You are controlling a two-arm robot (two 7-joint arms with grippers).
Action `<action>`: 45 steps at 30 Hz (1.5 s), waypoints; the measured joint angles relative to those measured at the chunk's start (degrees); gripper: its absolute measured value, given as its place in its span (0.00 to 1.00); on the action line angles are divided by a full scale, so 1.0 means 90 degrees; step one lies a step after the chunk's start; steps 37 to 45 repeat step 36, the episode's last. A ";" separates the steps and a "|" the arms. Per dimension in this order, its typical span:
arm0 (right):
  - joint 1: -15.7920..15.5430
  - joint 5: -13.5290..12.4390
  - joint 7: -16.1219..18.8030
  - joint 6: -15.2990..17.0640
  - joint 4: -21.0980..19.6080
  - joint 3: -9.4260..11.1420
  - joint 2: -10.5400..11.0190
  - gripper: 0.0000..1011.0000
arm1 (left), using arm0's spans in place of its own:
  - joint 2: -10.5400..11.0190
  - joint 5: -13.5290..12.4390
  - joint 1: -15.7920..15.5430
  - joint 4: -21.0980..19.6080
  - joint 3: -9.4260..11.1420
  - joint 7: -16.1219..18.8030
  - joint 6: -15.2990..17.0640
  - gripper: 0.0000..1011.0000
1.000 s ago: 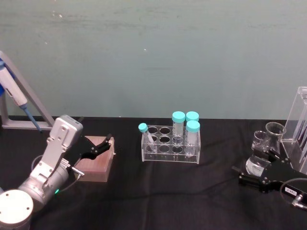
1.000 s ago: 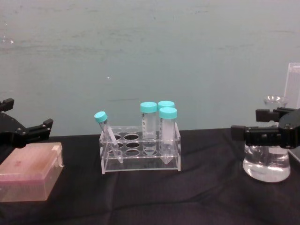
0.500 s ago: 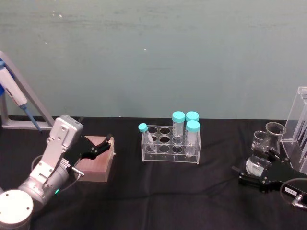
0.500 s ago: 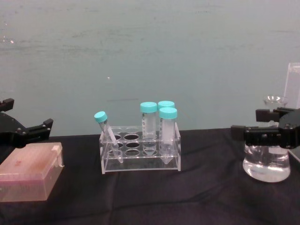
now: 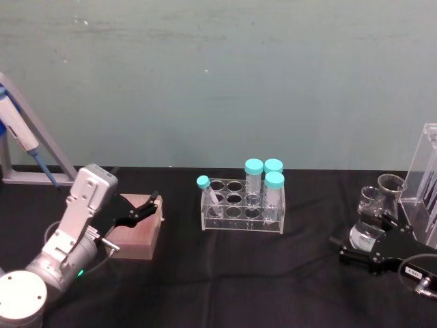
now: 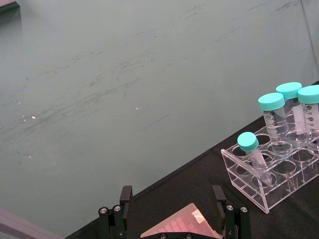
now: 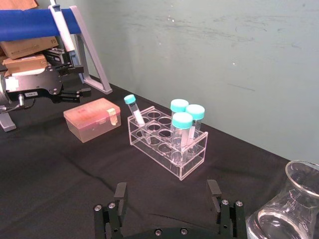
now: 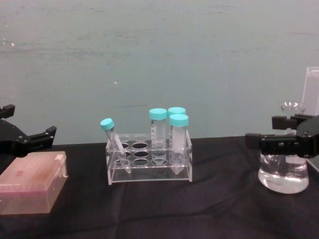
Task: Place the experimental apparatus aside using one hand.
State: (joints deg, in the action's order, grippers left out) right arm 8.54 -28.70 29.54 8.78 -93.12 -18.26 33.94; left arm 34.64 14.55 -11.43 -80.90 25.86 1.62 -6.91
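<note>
Black cloth covers the table [image 5: 225, 273] before a scuffed teal wall [image 5: 218, 75]. At its right end stands the conical flask [image 8: 283, 172], clear glass holding clear liquid, beside a small glass beaker [image 5: 369, 199] and a tall acrylic stand [image 5: 423, 181]. The right gripper [image 8: 271, 133] hovers with its fingers spread wide, just left of the flask's neck, not gripping it. The left gripper [image 8: 25, 130], also spread, hangs above a pink tip box [image 8: 31, 183]. A clear tube rack [image 8: 150, 158] holds teal-capped tubes mid-table.

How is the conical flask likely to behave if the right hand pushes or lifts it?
The conical flask looks like smooth glass, so probably slippery and fragile. Its wide base should resist tipping, but the clear liquid inside may slosh. The open right hand sits at its neck.
</note>
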 joint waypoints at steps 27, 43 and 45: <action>0.0000 -0.0001 0.0000 0.0000 0.0000 0.0000 0.0000 0.99 | 0.0000 0.0000 0.0000 0.0000 0.0000 0.0000 0.0000 0.99; 0.0000 -0.0001 0.0000 0.0000 0.0000 0.0000 0.0000 0.99 | 0.0000 0.0000 0.0000 0.0000 0.0000 0.0000 0.0000 0.99; 0.0000 -0.0001 0.0000 0.0000 0.0000 0.0000 0.0000 0.99 | 0.0000 0.0000 0.0000 0.0000 0.0000 0.0000 0.0000 0.99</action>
